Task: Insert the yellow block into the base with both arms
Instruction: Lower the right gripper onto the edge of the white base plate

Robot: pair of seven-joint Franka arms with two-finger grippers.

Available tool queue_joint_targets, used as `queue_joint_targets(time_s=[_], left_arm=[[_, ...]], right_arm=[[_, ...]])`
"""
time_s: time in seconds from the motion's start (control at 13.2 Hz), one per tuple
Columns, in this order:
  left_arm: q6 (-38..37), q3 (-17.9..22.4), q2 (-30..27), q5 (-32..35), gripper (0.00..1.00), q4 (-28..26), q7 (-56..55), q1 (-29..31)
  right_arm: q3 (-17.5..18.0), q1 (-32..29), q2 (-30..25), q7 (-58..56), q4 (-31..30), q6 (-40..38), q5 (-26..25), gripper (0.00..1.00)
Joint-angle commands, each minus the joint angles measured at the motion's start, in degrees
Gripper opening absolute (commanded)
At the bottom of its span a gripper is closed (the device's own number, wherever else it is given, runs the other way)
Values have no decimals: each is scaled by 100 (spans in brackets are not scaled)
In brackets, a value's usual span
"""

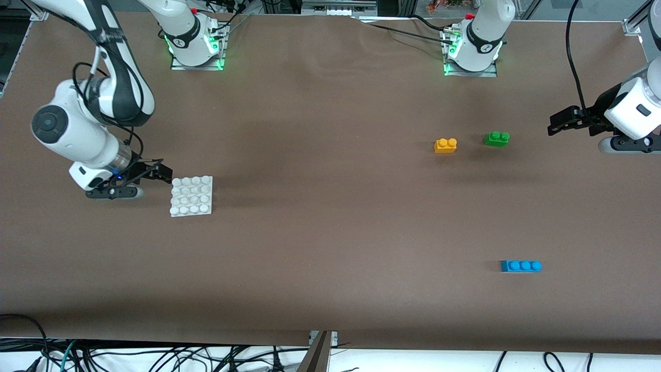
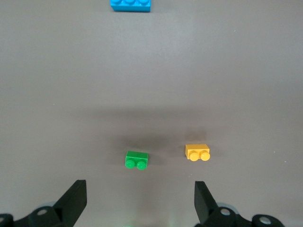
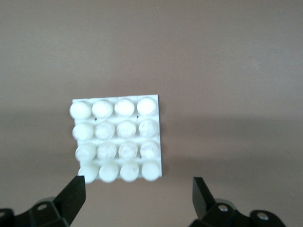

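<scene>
Fingers [image 2: 75, 198] of the left gripper [image 2: 139, 203] spread wide apart, holding nothing, up over the brown table [image 1: 330, 232] at the left arm's end. Fingers [image 3: 75, 196] of the right gripper [image 3: 137, 198] likewise parted and empty, low by the right arm's end, just beside the flat square white plastic base with a 4x4 grid of round studs [image 1: 191, 195].

Small yellow-orange plastic block with two round studs [image 1: 445, 145] lying flat on the table toward the left arm's end, well apart from the base. Small green two-stud plastic brick [image 1: 497, 138] near it, closer still to the left gripper [image 1: 560, 124], between block and gripper. Longer blue three-stud plastic brick [image 1: 521, 265] much nearer to the front camera, well apart from both.

Counted: one yellow block, one green brick, one blue brick, one base with sixteen studs, two arms.

Left arm's wrist high, fingers pointing nearly straight down at the table. Right arm bent at the elbow, wrist dropped low, right gripper [image 1: 155, 173] pointing at the base's edge.
</scene>
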Motion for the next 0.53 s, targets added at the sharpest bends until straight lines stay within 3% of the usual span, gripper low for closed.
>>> queue_joint_targets(time_s=[0.0,0.3,0.46], left_arm=[[493,-32,-98,119,100,-481,174,86],[784,-76,-36,66,100,-552,95,77],[1090,-76,-71,57,100,-858,138,86]], right_arm=[[58,-92,519,-63,75,667,90,100],[75,-83,890,7,163,967,99,100],[75,-83,1074,33,155,1196,99,100]])
